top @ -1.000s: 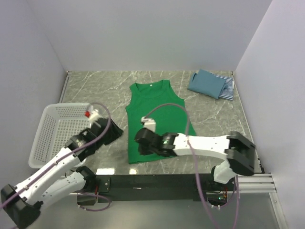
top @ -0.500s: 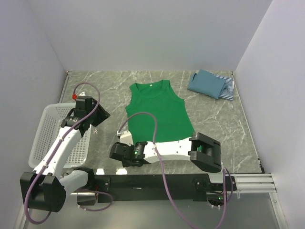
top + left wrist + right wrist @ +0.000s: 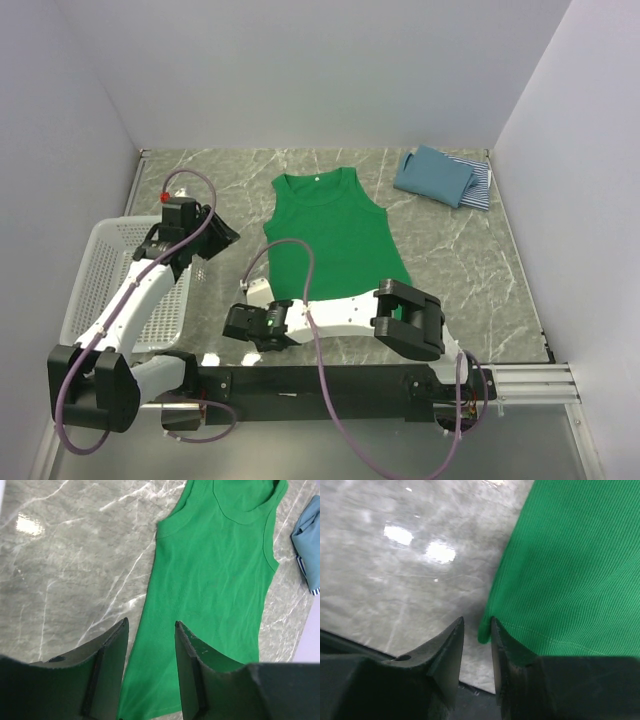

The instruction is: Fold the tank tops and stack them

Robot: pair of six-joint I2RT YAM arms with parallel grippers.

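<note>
A bright green tank top (image 3: 335, 235) lies flat, neck to the back, in the middle of the table. My left gripper (image 3: 222, 236) hovers left of its shoulder, open and empty; in the left wrist view the left gripper (image 3: 151, 622) frames the green top (image 3: 215, 580) below. My right gripper (image 3: 252, 330) is low at the hem's near-left corner. In the right wrist view the right gripper (image 3: 477, 620) stands narrowly open, with the green corner (image 3: 485, 632) in the gap against the right finger, not pinched. A folded teal top (image 3: 432, 172) rests on a striped one (image 3: 482, 185) at the back right.
A white mesh basket (image 3: 90, 250) stands at the left, under the left arm. The table's dark front edge (image 3: 480, 697) runs just below the right gripper. Grey walls close in the left, back and right sides.
The left arm moved back to beside the green top's left shoulder. The right gripper slid left off the top's lower part to the hem corner, jaws slightly wider.
</note>
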